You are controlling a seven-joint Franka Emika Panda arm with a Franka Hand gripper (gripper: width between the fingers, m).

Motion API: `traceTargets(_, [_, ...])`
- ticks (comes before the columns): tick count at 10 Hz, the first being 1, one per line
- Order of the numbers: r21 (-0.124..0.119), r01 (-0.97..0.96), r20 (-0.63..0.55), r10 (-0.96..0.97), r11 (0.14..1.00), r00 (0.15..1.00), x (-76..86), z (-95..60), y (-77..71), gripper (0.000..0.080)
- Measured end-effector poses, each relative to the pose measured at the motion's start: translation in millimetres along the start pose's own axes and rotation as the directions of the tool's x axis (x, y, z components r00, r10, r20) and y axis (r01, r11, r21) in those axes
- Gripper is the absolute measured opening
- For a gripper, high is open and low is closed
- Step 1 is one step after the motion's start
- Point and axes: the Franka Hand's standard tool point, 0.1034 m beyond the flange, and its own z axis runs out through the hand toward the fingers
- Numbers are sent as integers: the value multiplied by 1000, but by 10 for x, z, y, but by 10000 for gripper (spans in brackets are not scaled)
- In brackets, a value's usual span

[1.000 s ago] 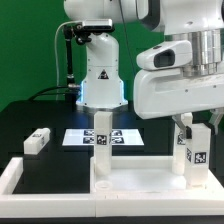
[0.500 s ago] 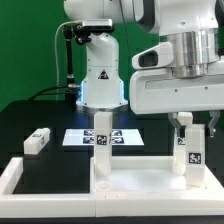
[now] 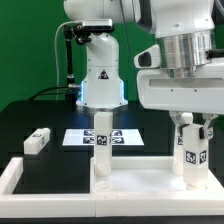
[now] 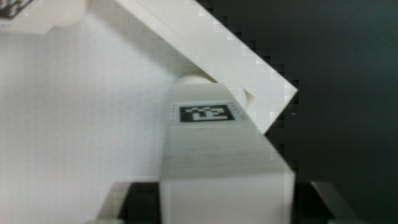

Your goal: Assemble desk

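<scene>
we see the pincer (image 3: 193, 134) closed on an upright leg (image 3: 194, 160), one finger on each side of its upper part. in the wrist view the leg fills the gap between the dark fingers (image 4: 128, 203), with its tag (image 4: 208, 112) facing the camera. the leg hangs straight below the pincer, and its foot meets the tabletop panel (image 3: 140, 182) near a corner. we judge the grip is high so the fingers stay clear of the panel while the leg is seated or turned into its socket.

a second leg (image 3: 100, 140) stands upright on the same panel, well apart from the pincer toward the exterior view's left. it leaves open room on that side. a loose leg (image 3: 38, 140) lies on the black table (image 3: 30, 115), farther off the same way. the marker board (image 3: 125, 135) lies flat behind the second leg.

the border rail (image 3: 18, 172) runs around the panel's near side, lower than the fingertips, so we think it holds the panel in place. the panel's edge sits just beyond the held leg, so there is little spare margin there. above the pincer the way is clear.
</scene>
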Motion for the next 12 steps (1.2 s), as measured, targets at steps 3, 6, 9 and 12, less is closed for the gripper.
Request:
traceTargets(3, [21,-198,27,197,980,980,-70,10,17,295])
traceTargets(6, [-18,160,21,-160,987,987,-100,5,50,502])
traceTargets(9, [-8,464,12,-464,886,886,-166,0,34,641])
traceTargets(12, [-24,731,25,-730,682,683,-154,17,52,648])
